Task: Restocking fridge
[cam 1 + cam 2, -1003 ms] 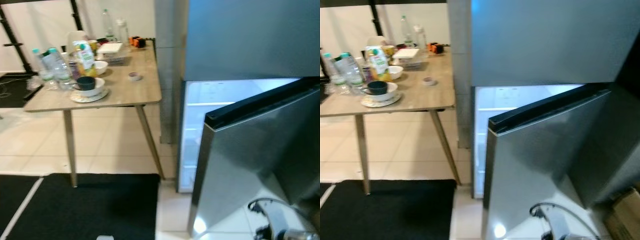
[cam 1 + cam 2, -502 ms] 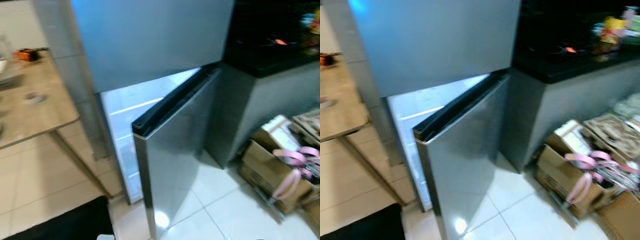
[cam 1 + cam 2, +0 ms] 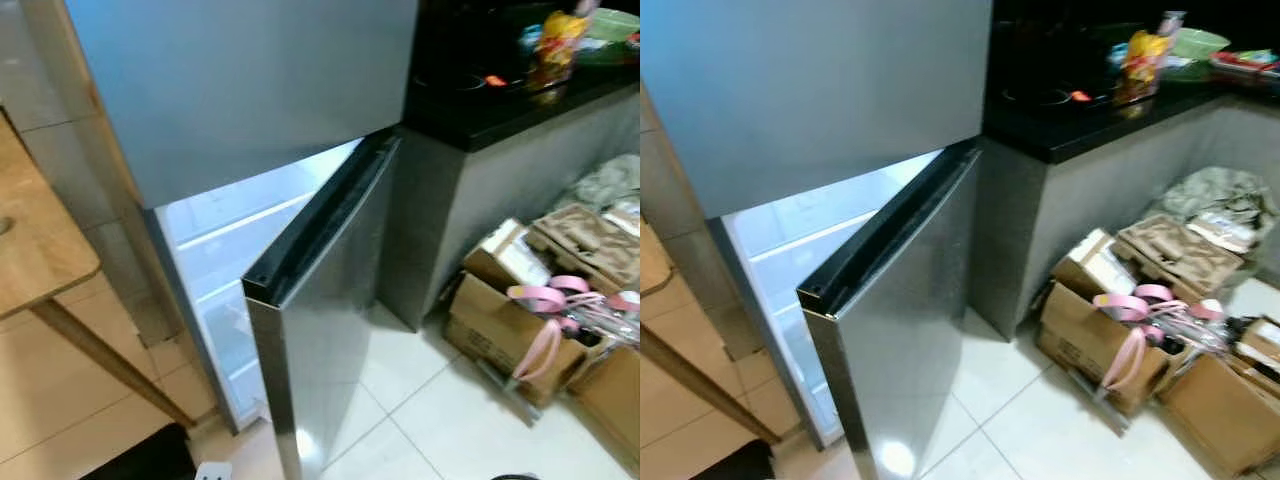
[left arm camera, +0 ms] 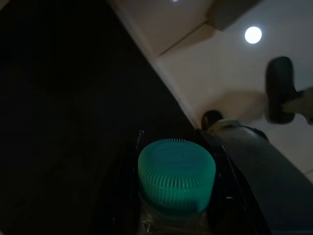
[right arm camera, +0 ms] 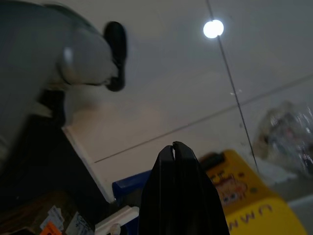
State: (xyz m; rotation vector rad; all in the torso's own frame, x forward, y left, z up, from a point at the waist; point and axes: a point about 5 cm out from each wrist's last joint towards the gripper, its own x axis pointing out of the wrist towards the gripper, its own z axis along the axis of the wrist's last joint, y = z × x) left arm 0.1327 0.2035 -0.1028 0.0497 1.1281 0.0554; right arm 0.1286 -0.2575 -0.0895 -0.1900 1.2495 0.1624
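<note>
Left gripper (image 4: 173, 215) was clamped on a bottle (image 4: 176, 178), right gripper (image 5: 174, 149) pressed together; best swing the half-open door (image 3: 320, 330) wider before shelving in the fridge (image 3: 240, 100).

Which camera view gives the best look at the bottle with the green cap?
The left wrist view: the green-capped bottle sits close to the lens, gripped between the black fingers of the left claw. Its ribbed cap is plain, but the body is mostly cut off. The two eye views look at the open fridge door, not at the bottle.
</note>
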